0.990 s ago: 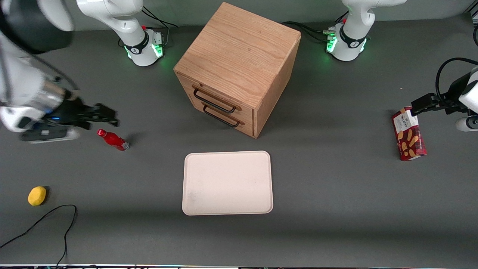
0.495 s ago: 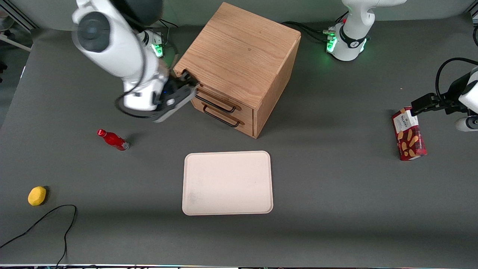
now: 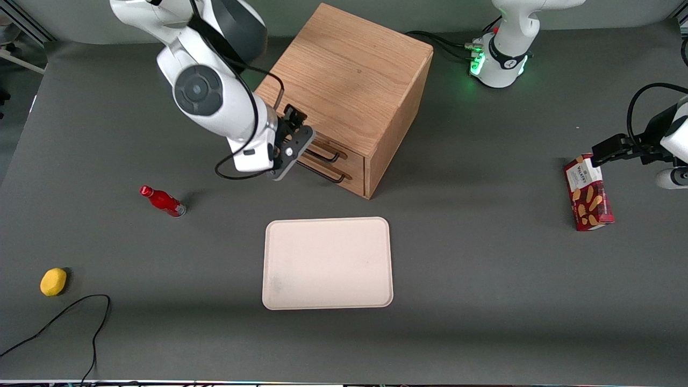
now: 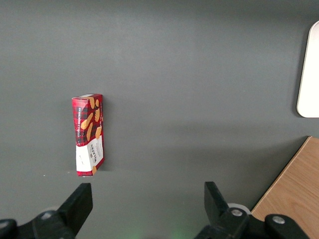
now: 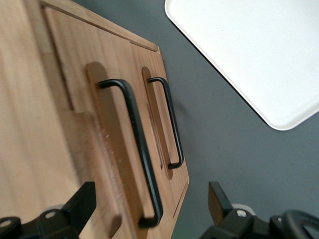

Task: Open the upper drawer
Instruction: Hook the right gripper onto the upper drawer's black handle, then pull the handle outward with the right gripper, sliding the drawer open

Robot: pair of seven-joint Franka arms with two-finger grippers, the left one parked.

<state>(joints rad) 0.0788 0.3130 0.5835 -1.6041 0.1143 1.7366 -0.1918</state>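
While just in front of upper drawer (image 3: 322, 148), gripper (image 3: 294, 141) fingers (image 5: 79, 201) wide apart, touching nothing, handle (image 5: 134, 144) not yet between.

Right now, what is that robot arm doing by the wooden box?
The robot's gripper is up against the front of the wooden cabinet, jaws open, lining up on the black handle of the upper drawer. It hasn't grabbed it yet, and both drawers look shut. A white tray lies nearer the camera.

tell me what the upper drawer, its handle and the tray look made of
Upper drawer: light oak-like wood, visible grain, matte. Handle: thin black bar, probably painted metal. Tray: smooth cream surface, likely plastic. The gripper sits open in front of the drawers.
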